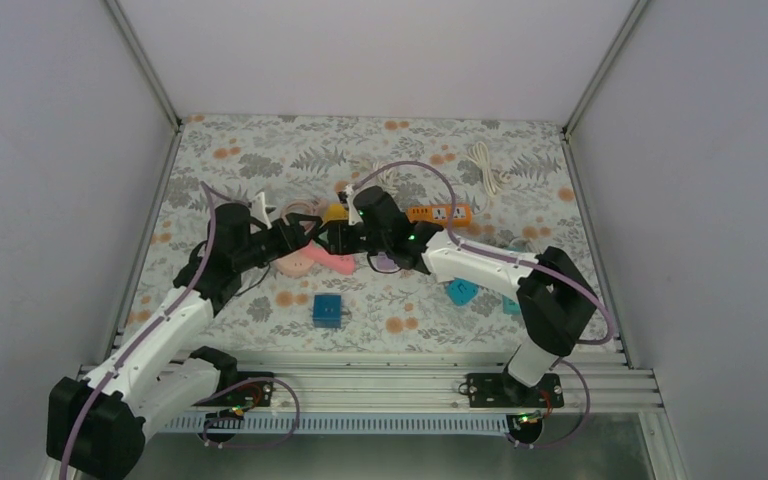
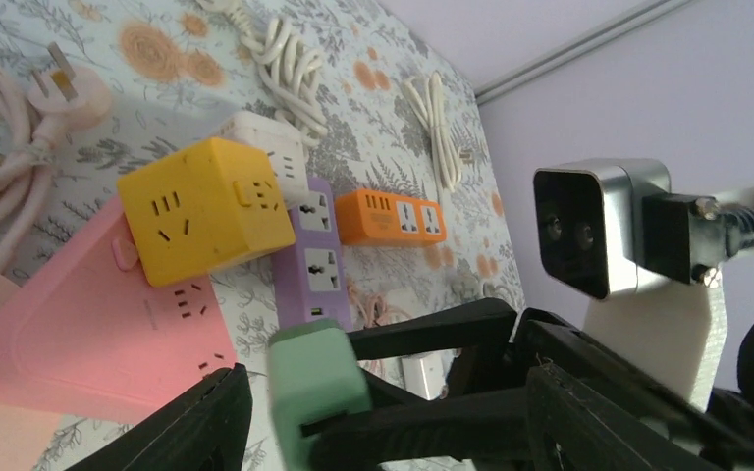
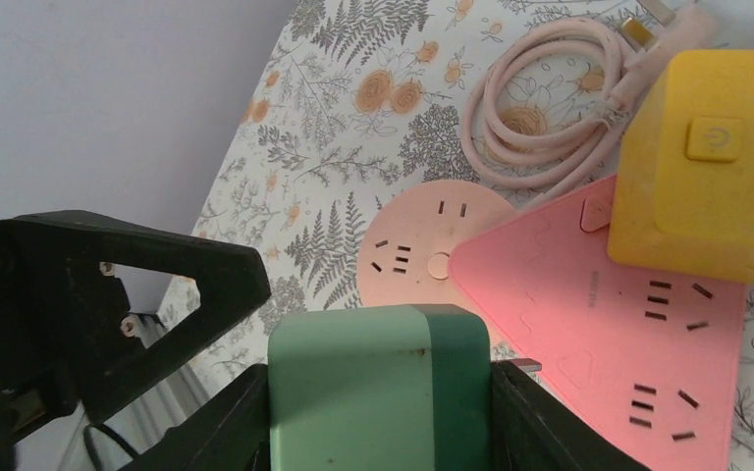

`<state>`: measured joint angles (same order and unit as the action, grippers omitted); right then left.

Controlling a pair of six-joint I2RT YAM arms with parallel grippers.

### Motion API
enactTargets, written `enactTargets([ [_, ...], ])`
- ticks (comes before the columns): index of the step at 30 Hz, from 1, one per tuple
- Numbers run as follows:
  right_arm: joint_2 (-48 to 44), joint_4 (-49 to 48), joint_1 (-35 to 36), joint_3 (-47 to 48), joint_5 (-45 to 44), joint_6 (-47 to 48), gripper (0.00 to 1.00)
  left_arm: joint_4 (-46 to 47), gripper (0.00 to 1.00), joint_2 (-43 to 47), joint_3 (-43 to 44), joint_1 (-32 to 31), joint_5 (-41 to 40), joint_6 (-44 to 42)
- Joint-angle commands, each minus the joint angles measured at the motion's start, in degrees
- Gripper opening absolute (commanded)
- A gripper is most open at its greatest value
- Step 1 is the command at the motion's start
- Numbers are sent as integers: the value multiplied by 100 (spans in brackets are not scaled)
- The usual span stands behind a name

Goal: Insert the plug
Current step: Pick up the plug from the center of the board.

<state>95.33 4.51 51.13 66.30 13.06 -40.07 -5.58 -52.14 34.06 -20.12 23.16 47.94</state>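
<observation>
Two pincers meet above the table point(image 1: 410, 300): the right pincer point(image 3: 381, 422) is clamped on the sage-green boxy plastic plug point(image 3: 378, 363), held aloft near the pink triangular power strip point(image 3: 599, 324), seemingly to aim its prongs, while the left pincer point(image 1: 303, 233) hovers alongside, jaws apart.

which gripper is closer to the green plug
Right. The right gripper has its fingers shut on the green plug, one on each side. The left gripper sits close beside it, open and holding nothing.
</observation>
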Motion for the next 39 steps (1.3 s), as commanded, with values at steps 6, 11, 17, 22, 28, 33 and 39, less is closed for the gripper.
enactTargets([
  [6,152,-856,408,-31,-952,1195,45,-856,64,-244,456,-8,-67,26],
  [11,-136,-1317,406,-342,-937,1929,44,-778,58,-334,448,0,266,-25],
  [17,-287,-1629,400,-504,-997,2469,44,-836,58,-478,503,-1,674,-123],
  [22,-418,-1926,389,-671,-1029,2565,45,-1051,59,-512,565,6,485,-214],
  [28,-535,-2079,389,-830,-968,2589,47,-771,40,-505,571,12,827,-104],
  [33,-585,-2158,390,-873,-893,2701,51,-721,30,-546,561,23,926,-106],
  [39,-490,-1718,363,-618,-690,2777,60,-686,23,-676,575,21,818,-242],
])
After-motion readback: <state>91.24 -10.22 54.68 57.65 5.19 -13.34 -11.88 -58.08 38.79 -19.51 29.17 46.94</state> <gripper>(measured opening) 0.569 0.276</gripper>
